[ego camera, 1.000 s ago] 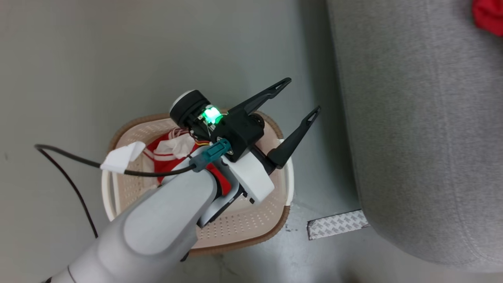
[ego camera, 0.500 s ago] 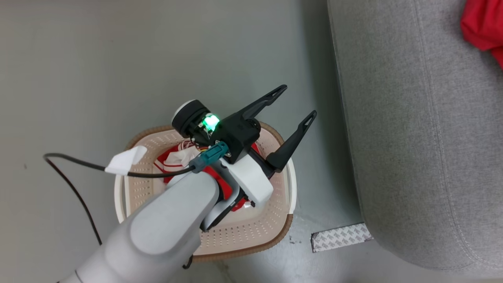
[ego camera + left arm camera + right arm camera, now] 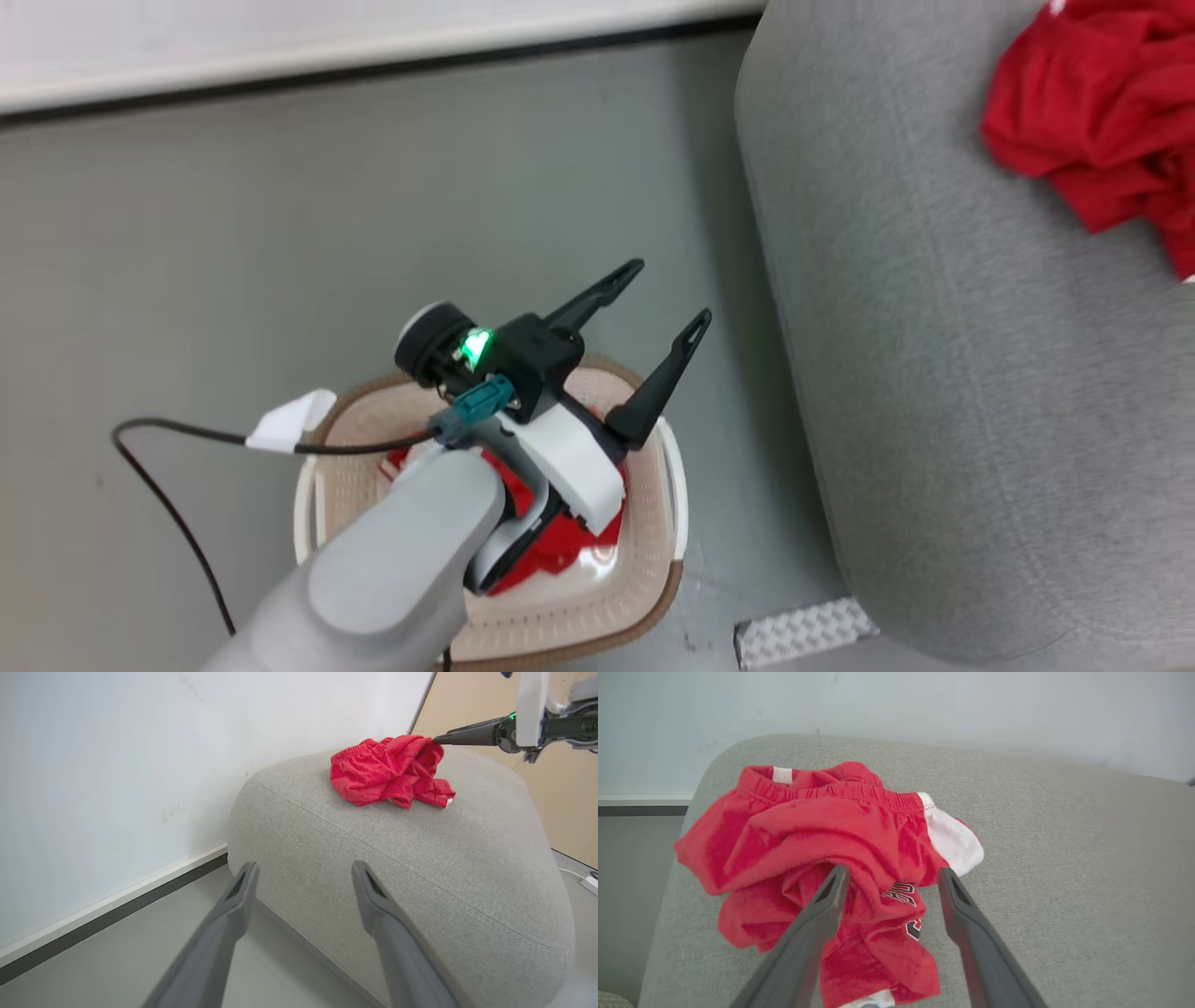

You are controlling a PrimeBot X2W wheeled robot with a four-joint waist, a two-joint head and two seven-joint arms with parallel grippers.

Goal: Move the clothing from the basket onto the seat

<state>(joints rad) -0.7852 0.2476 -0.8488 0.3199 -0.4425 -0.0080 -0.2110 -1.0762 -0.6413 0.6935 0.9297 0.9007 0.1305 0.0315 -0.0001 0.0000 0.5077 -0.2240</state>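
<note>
My right gripper (image 3: 892,871) is spread wide over one red piece of clothing (image 3: 808,826) lying on the seat (image 3: 1064,858) — not pinching it. My left gripper (image 3: 667,294) hangs open above the basket (image 3: 560,621) — more clothing (image 3: 551,551) waits inside, so I think it's ready to grab.

Fragment of black-and-white lettering (image 3: 896,890) on the red clothing (image 3: 808,830), just below its white panel (image 3: 950,842), folded over and not legible. Further below that panel, part of a black letter (image 3: 913,929), too hidden to read.
</note>
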